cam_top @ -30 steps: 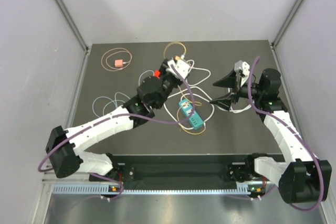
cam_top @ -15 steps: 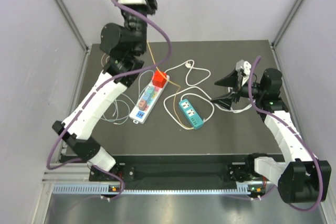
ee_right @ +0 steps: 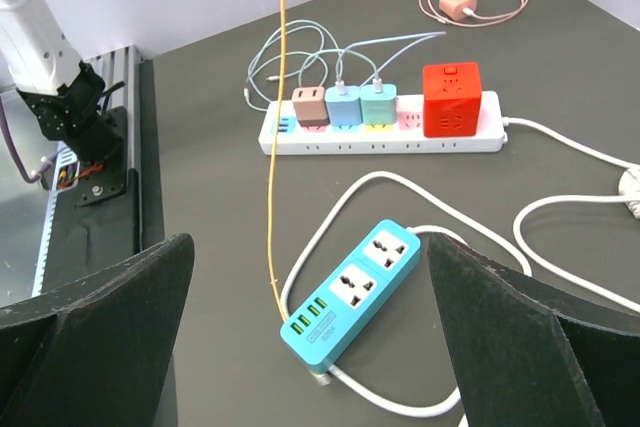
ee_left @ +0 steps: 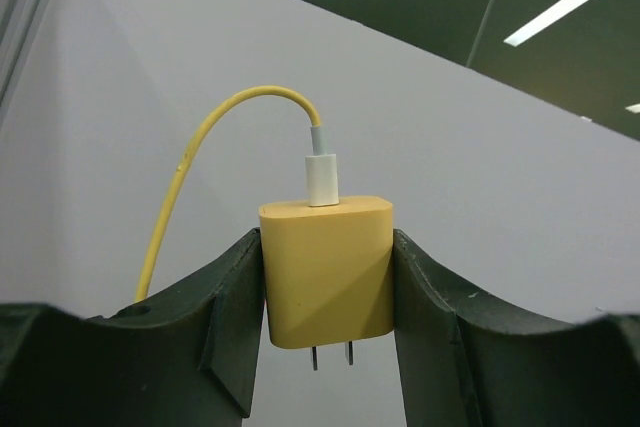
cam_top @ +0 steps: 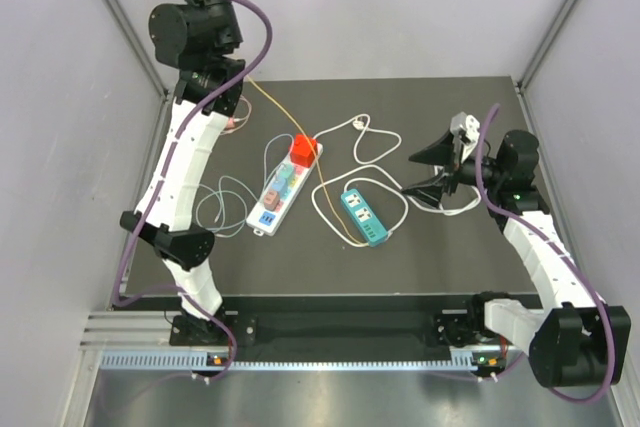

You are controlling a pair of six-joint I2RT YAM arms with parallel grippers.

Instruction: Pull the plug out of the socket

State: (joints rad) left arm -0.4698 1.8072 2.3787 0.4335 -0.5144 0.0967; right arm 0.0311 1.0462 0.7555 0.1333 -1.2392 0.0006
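Observation:
My left gripper [ee_left: 326,347] is shut on a yellow plug [ee_left: 326,269], its two prongs bare, held high above the table; the arm [cam_top: 195,37] reaches past the top of the top view. Its yellow cable [cam_top: 275,112] runs down to the table by the blue socket strip [cam_top: 362,217], which also shows in the right wrist view [ee_right: 352,290]. A white power strip [cam_top: 285,187] holds a red cube plug [cam_top: 303,150] and several pastel plugs [ee_right: 343,104]. My right gripper [cam_top: 432,172] is open and empty, above the table right of the blue strip.
White cords [cam_top: 375,142] loop across the table between the strips. A pink plug with a coiled cable [ee_right: 462,2] lies at the far left. Pale cables [cam_top: 225,202] trail left of the white strip. Grey walls enclose the table.
My left arm has swung further up and left with the yellow plug, drawing its cable taut off the table. The right arm has not moved.

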